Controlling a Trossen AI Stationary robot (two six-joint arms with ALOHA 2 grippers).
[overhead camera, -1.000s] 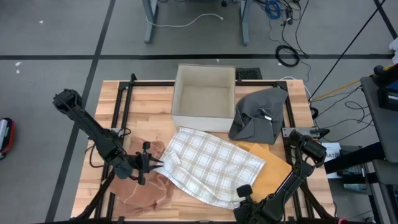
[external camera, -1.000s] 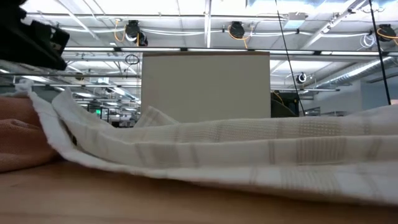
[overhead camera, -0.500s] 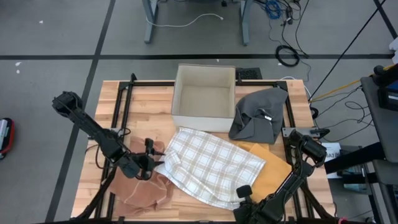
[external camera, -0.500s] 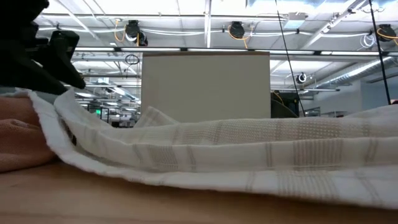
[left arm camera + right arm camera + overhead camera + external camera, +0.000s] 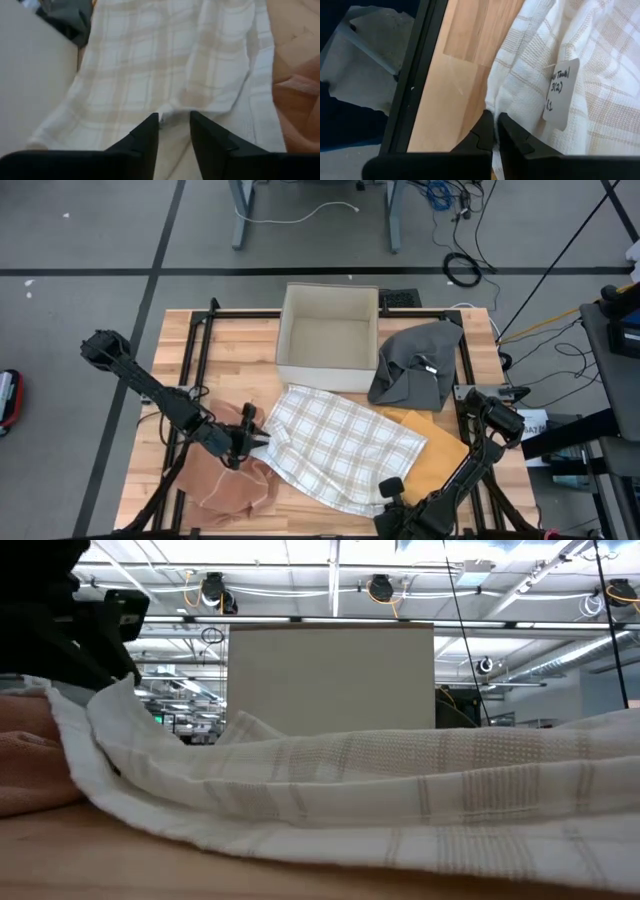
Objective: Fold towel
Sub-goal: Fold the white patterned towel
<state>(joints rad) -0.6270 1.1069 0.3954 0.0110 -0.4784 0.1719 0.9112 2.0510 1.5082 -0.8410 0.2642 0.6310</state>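
Plaid towel [image 5: 340, 445] spread rumpled across the desk's [image 5: 250, 350] front middle, left tool [image 5: 250, 435] at its left edge, fingers [image 5: 145, 140] narrowly parted around a fold (grip unclear), right tool [image 5: 392, 490] pinched closed on the towel's front edge, pink cloth [image 5: 225, 480] beside.

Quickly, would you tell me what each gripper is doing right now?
Left gripper: open around the towel edge.
Right gripper: shut on the towel.

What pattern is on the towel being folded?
A beige plaid on white, on the towel; clearest in the high view.
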